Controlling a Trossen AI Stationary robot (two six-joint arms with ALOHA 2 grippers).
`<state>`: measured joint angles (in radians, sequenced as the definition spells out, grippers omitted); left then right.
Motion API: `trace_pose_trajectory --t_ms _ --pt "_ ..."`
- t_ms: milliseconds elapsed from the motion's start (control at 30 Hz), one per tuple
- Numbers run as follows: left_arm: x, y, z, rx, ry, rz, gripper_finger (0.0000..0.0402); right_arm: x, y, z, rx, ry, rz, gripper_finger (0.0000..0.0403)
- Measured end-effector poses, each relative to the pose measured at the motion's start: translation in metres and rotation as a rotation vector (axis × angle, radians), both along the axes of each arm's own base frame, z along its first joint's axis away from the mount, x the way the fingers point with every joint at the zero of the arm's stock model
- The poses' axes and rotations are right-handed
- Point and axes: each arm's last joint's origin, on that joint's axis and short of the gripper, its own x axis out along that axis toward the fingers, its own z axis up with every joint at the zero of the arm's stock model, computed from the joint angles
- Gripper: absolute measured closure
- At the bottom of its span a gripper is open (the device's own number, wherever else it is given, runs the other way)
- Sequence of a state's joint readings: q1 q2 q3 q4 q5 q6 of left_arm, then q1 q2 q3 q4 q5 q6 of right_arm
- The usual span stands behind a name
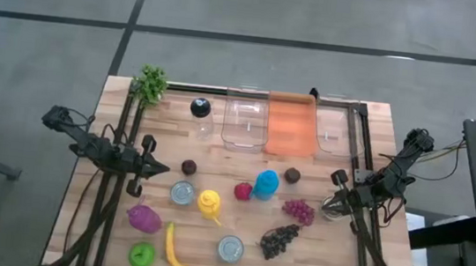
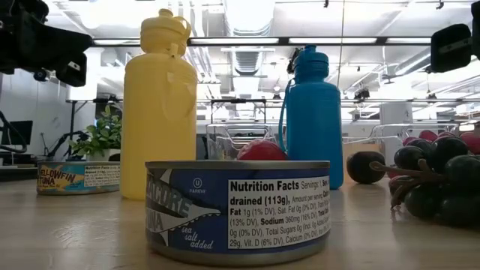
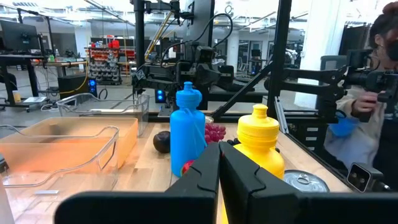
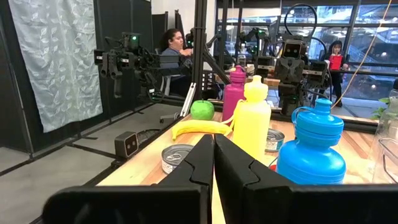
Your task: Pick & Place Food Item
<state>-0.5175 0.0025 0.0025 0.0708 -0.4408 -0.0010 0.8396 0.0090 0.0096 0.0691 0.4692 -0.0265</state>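
With both the left gripper and right gripper closed on nothing at the table's sides, the banana lay near the front edge beside the apple, probably light, smooth and best pinched mid-length.

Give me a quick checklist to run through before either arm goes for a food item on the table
1. Left gripper empty and shut: ok.
2. Right gripper empty and shut: ok.
3. Orange bin at the far edge looks empty: ok.
4. Red grapes lie unobstructed near the right gripper: ok.
5. Yellow bottle and blue bottle upright among the food: ok, but tip risk.
6. Jaws opened for a grasp: not ok.
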Motion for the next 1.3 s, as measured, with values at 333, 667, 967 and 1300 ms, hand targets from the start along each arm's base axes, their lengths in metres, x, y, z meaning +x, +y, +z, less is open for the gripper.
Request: trace_pose_trajectory --t_ms 333,667,967,1300 --pt "0.000 0.000 0.000 0.000 0.000 0.000 0.0385 -0.001 -0.001 0.013 0.124 -0.081 0.011 0.0394" --pt "0.000 0.000 0.000 0.000 0.000 0.000 0.0385 -0.003 -0.003 0.024 0.139 -0.197 -0.004 0.0394" --pt "0.000 0.000 0.000 0.000 0.000 0.000 0.0385 -0.006 -0.006 0.033 0.143 -0.290 -0.024 0.0394" --pt "0.000 0.000 0.000 0.000 0.000 0.000 0.0385 -0.013 -0.014 0.059 0.114 -0.433 -0.080 0.0394"
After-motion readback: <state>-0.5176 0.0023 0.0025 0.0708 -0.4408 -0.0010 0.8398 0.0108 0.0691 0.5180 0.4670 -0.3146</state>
